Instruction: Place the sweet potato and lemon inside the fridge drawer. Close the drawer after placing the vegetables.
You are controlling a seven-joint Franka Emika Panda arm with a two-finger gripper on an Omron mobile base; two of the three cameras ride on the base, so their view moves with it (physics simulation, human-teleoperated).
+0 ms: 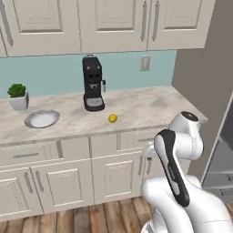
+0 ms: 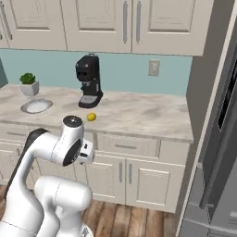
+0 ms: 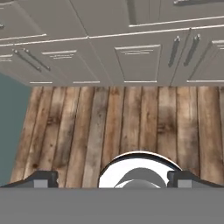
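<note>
Resting on the desk (image 1: 136, 107): one lemon (image 1: 113, 118), one plate (image 1: 42, 119) at 9 o'clock; fingers (image 3: 42, 179) spread wide, holding nothing.

A marbled beige countertop (image 1: 136, 107) runs along the teal backsplash above cream base cabinets. On it, toward the back, stands a black espresso machine (image 1: 93, 84). Just in front of it and slightly to its right lies the lemon (image 1: 113, 118) (a small yellow speck, apart from the machine's base). Farther left sits a white plate (image 1: 42, 119), and behind that, a small green plant in a white pot (image 1: 18, 97).
</note>
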